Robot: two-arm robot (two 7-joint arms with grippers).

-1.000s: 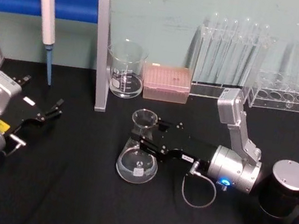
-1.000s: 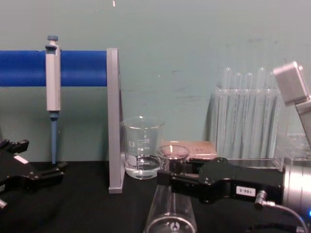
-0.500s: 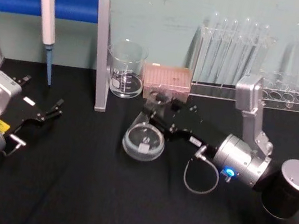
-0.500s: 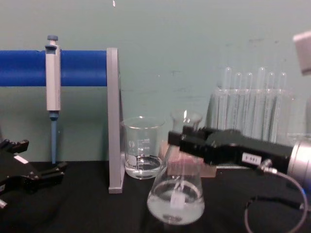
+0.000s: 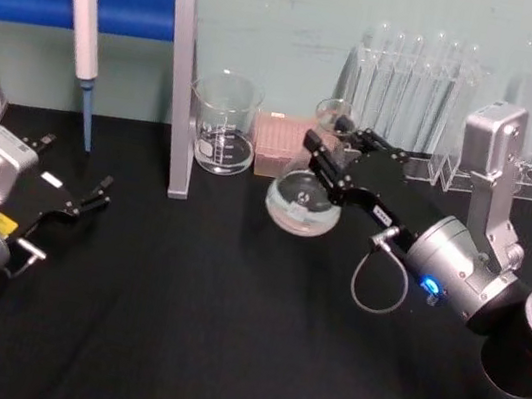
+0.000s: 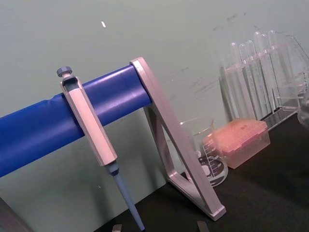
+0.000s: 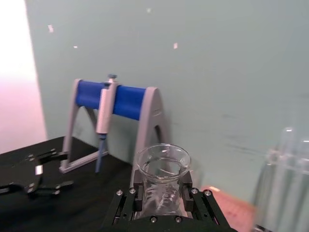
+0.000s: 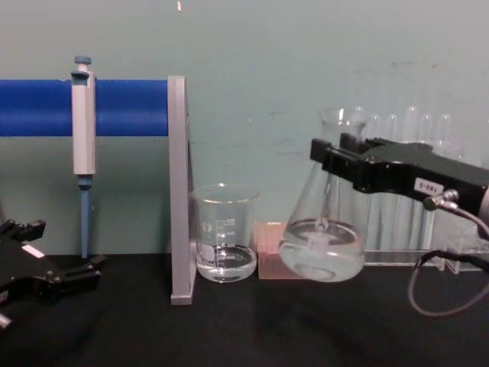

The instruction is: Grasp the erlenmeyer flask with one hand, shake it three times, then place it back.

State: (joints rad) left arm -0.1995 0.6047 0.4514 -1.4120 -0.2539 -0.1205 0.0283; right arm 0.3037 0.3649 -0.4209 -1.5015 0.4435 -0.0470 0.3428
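- The erlenmeyer flask (image 8: 322, 245) hangs in the air, well clear of the tabletop (image 5: 175, 327), with a shallow pool of clear liquid in its base
- It is tilted: the neck leans up towards my right side and the wide base swings out towards the beaker (image 8: 224, 233)
- A second ago it stood upright on the tabletop nearer the robot; half a second ago it was only just lifted and tipped; now it sits higher, farther back and more to the right
- I judge that the grasp and the lift are done and the shaking is starting or under way; I cannot count any shakes from this
- The right gripper (image 8: 330, 162) is closed on the flask's neck just under the rim, one black finger on each side, and in the right wrist view the open mouth stands up between them
- The grip looks firm, with no gap showing at the glass
- Behind the flask stand the pink tip box (image 5: 280, 141) and the test tube rack (image 5: 405, 90), both near it, so I would keep the swings short and away from the glassware
- The spot on the tabletop where it stood is free for putting it back
- The left gripper (image 5: 83, 201) lies parked at the left, well apart from the flask, below the pipette (image 5: 84, 24) on its blue stand
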